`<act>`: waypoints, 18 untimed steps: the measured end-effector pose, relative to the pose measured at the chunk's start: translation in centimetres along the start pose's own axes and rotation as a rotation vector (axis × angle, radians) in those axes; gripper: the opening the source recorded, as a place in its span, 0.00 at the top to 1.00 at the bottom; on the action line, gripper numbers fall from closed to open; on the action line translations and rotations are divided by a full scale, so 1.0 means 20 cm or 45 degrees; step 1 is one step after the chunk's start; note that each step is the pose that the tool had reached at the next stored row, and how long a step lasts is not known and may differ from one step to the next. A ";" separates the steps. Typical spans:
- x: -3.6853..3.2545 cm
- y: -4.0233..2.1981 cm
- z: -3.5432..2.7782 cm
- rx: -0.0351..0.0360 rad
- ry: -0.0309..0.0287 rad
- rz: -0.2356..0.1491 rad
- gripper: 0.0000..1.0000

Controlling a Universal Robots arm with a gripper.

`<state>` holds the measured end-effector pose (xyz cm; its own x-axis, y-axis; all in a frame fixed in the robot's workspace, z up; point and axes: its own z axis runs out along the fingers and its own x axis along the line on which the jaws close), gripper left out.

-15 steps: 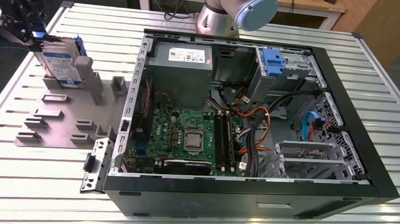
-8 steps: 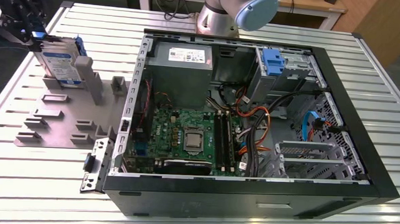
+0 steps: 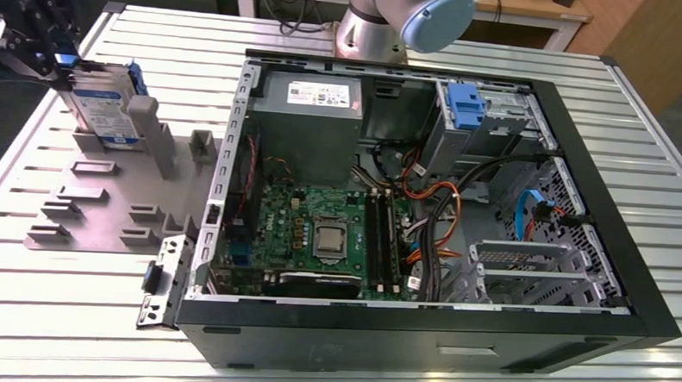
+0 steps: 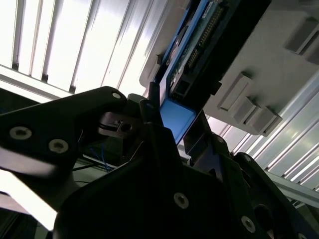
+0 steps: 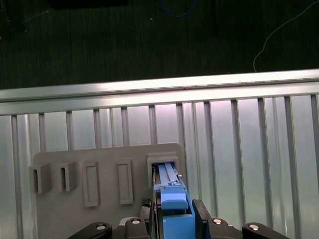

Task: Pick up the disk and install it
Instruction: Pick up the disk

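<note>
— Whereabouts of the disk (image 3: 100, 107)?

— Standing on edge in the end slot of the grey holder (image 3: 99, 206), at the exterior view's left. Outside the case (image 3: 427, 333), just beside its left end wall.

— And the gripper (image 3: 68, 69)?

— Down over the disk's top edge. Clamped on the blue frame, going by the first wrist view, with a dark finger (image 5: 199, 215) pressed against each side. Same story in the second wrist view: blue tab pinched between the black fingers.

— Anything more on the holder?

— A taller grey post (image 3: 143, 139) right next to the disk, and rows of small raised pockets across the rest of the plate.

— Inside the case?

— Lying on its side on the slatted table (image 3: 82, 335), open to the top. Holds a grey power supply (image 3: 309, 121) in the far corner and a green motherboard (image 3: 316, 233) nearer the camera. Orange and black cables (image 3: 433, 204) between the board and a metal cage (image 3: 528, 264). Toward the exterior view's right of the power supply, a second blue carrier (image 3: 465, 106) seated in a bay (image 3: 511, 121).

— Behind all that?

— Base of the arm (image 3: 377, 29), rising from the table just past the case's far wall.
</note>
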<state>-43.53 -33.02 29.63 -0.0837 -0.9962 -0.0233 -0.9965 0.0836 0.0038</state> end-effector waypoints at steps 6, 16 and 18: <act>0.001 0.000 0.020 -0.0001 0.0000 0.000 0.55; 0.001 0.000 0.036 -0.0002 0.0000 0.000 0.55; 0.001 0.000 0.037 -0.0001 0.0000 0.000 0.55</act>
<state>-43.53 -33.02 28.90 -0.0837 -0.9962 -0.0233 -0.9965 0.0837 0.0039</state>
